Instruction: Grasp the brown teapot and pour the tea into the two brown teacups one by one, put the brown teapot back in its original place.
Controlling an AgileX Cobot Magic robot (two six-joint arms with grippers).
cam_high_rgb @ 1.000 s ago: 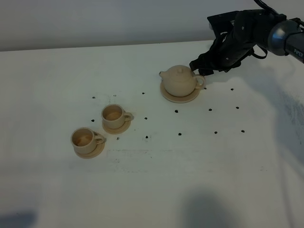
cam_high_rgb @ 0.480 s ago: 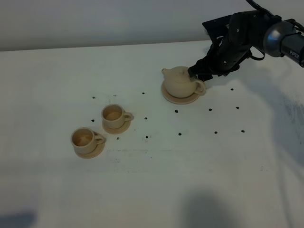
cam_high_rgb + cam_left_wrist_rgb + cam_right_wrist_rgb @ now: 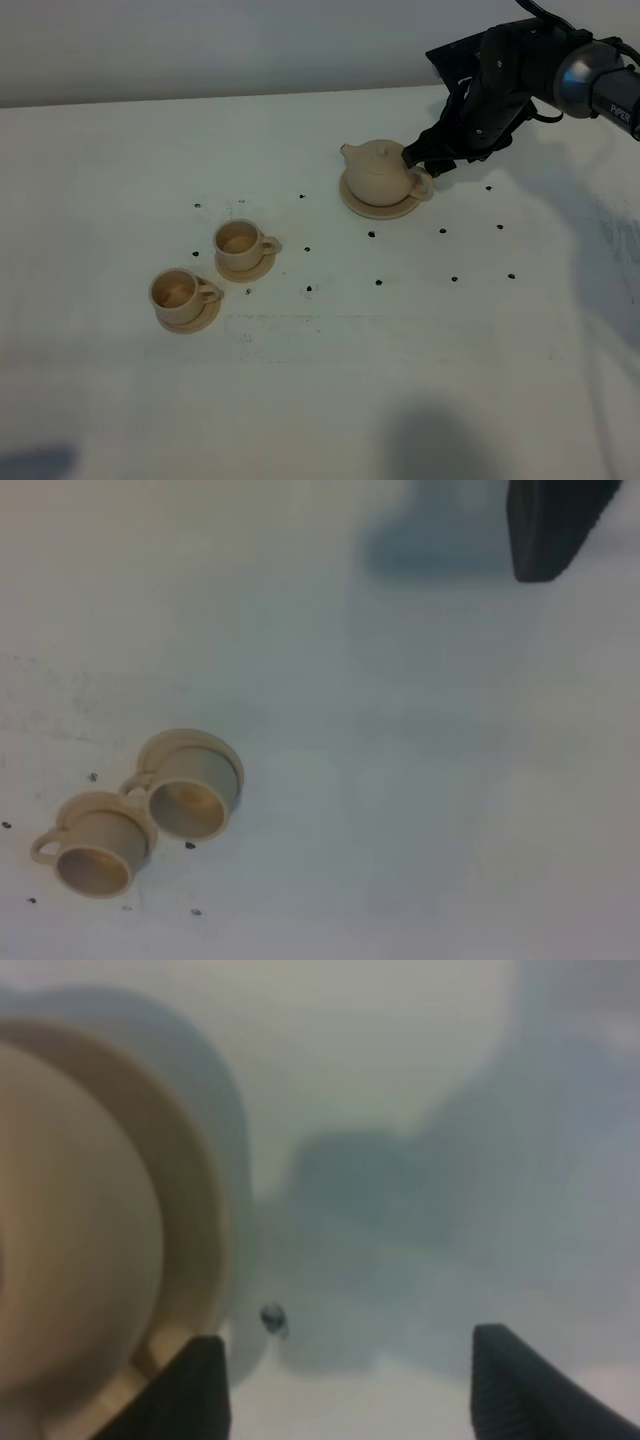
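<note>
Right wrist: right tool (image 3: 350,1390) spread, brown teapot (image 3: 80,1240) just beside one fingertip, outside gap.

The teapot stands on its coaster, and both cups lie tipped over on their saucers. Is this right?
No. The cups stand upright on their saucers, as the exterior high view shows. The teapot does stand on its coaster.

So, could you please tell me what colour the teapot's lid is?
The lid is tan-beige, like the teapot body; clearest in the exterior high view.
</note>
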